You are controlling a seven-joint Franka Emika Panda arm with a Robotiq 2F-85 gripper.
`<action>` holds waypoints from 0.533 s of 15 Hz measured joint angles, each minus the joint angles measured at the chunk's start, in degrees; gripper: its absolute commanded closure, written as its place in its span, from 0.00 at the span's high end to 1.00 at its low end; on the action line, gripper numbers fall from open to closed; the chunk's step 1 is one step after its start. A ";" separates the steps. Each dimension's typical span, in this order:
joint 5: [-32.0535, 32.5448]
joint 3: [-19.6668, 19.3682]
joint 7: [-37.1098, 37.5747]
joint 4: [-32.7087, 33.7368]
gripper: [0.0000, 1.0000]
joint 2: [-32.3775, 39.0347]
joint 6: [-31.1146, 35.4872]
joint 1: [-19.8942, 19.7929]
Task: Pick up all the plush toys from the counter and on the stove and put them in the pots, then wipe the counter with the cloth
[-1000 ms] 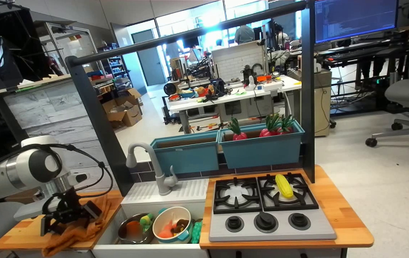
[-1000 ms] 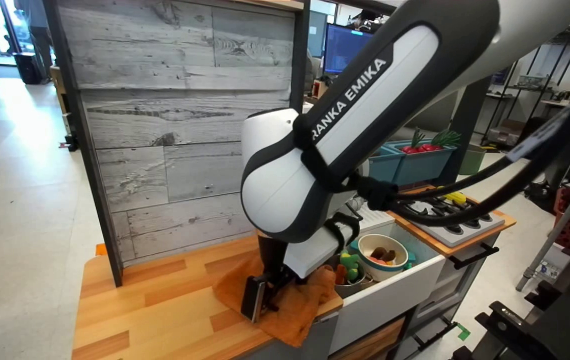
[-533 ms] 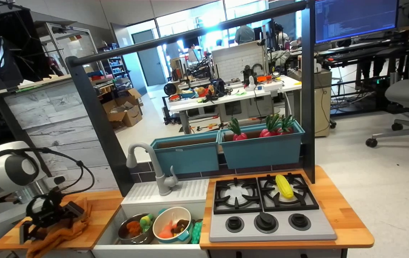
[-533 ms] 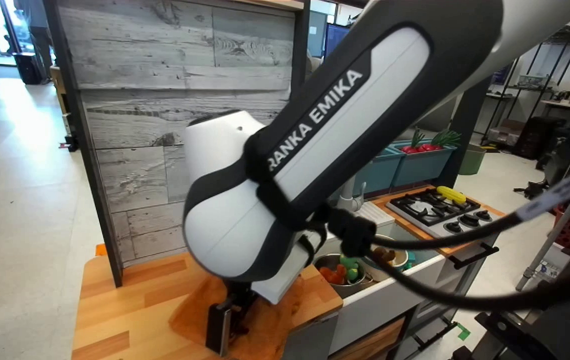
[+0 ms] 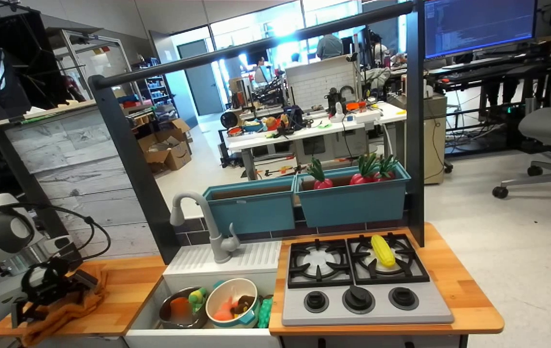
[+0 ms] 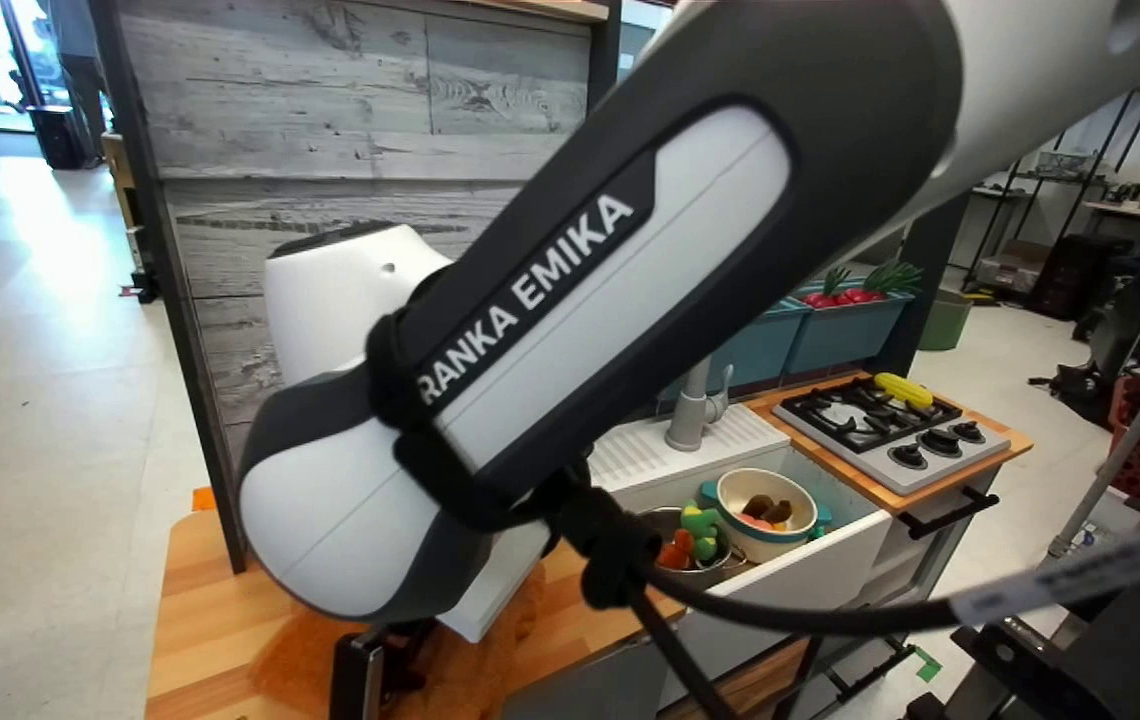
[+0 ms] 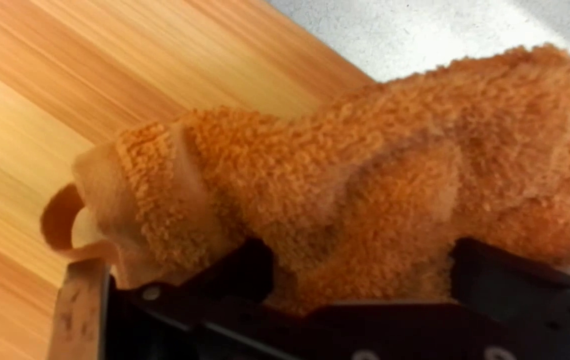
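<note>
In both exterior views, the gripper [image 5: 53, 298] and the orange terry cloth [image 5: 78, 311] beneath it have slid left along the wooden counter [image 5: 130, 285], baring more wood beside the sink [image 5: 203, 340]; the Franka arm [image 6: 610, 290] has shifted left.

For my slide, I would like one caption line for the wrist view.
Open gripper down at a crumpled orange cloth, which lies on the wooden counter and reaches past its edge.

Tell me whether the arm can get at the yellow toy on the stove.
Probably yes, after a move: the open gripper is over the cloth, across the sink from the stove. The yellow toy lies there uncovered, so the way from above looks free, though full reach can't be told.
</note>
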State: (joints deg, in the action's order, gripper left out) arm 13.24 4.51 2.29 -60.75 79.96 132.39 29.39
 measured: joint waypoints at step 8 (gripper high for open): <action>-1.34 -4.52 8.49 -14.64 1.00 -7.64 -0.09 -7.05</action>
State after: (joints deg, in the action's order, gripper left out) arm 11.91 -0.01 10.78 -75.39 72.32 132.30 22.34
